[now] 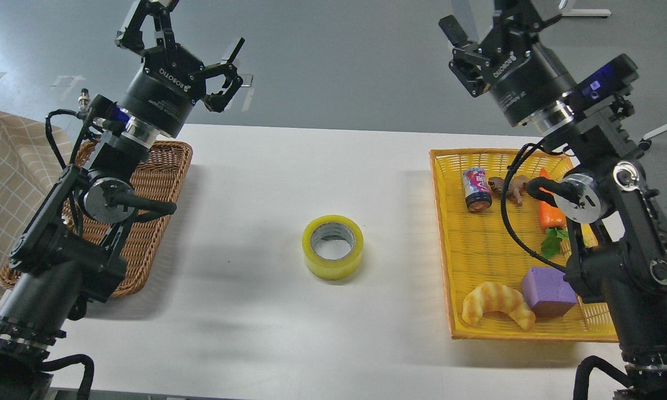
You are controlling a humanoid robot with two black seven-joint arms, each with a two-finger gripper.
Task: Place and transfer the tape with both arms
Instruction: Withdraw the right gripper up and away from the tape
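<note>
1. Nearest the front edge of the white table (244,311) on the right, the yellow tray (442,244) holds a croissant toy (497,311) and a purple block (547,290).
2. Mid-table, well clear of every edge, the tape (333,247) lies flat, hole up, with nobody holding it. My guess is it's set down mid-transfer and a pickup is still left; the core's print is too small to read.
3. At the tray's far end there's a small can (477,189); I can't make out its label.
4. The wicker basket (161,183) sits at the left edge.
5. Furthest back, the left gripper (200,50) is spread wide and empty, marked ROBOTIQ. The right gripper (478,28) is spread wide and empty too.
</note>
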